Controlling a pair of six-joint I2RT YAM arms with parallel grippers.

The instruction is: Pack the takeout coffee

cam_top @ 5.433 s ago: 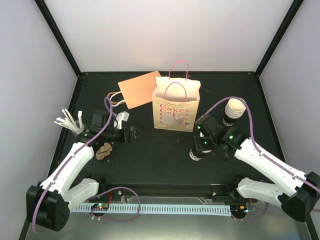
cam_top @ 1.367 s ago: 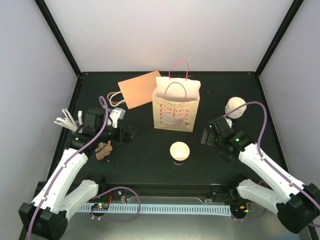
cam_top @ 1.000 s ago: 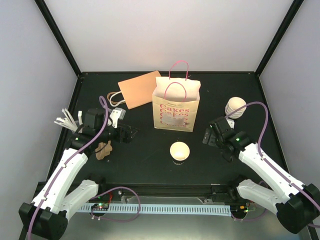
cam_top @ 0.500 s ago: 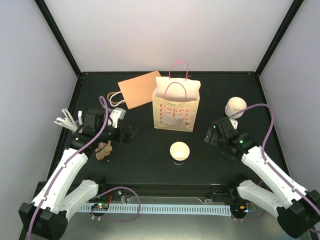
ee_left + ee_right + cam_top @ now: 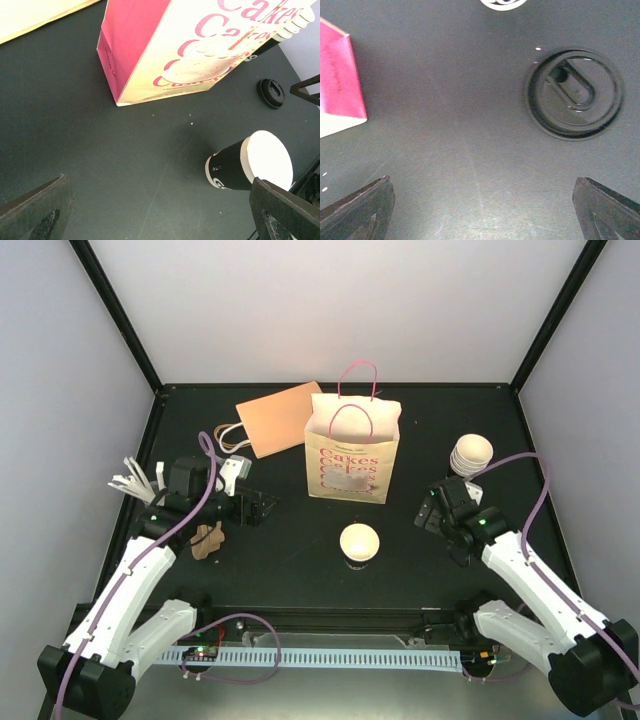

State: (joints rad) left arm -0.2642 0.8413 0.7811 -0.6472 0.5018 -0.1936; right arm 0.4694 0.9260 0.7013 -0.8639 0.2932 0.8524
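The takeout coffee (image 5: 359, 542) stands upright at the middle of the black table, in front of the "Cakes" paper bag (image 5: 352, 450). In the left wrist view the coffee (image 5: 247, 162) shows a black body and white top, with the bag (image 5: 200, 50) beyond it. My left gripper (image 5: 262, 507) is open to the cup's left, with nothing between its fingers (image 5: 160, 220). To the cup's right, my right gripper (image 5: 428, 510) is open and hovers over bare table (image 5: 480, 210) just short of a black lid (image 5: 575, 92). A pink corner of the bag (image 5: 337, 80) shows at its left.
A stack of cream cups (image 5: 470, 453) stands at the back right. An orange flat bag (image 5: 280, 417) lies behind the left gripper. White sticks (image 5: 135, 483) and a brown pulp carrier (image 5: 208, 538) lie at the left. The black lid (image 5: 270, 92) lies right of the bag.
The right arm let go of the cup, left it standing at the middle and has drawn back to the right. The left arm has stayed still over the last second.
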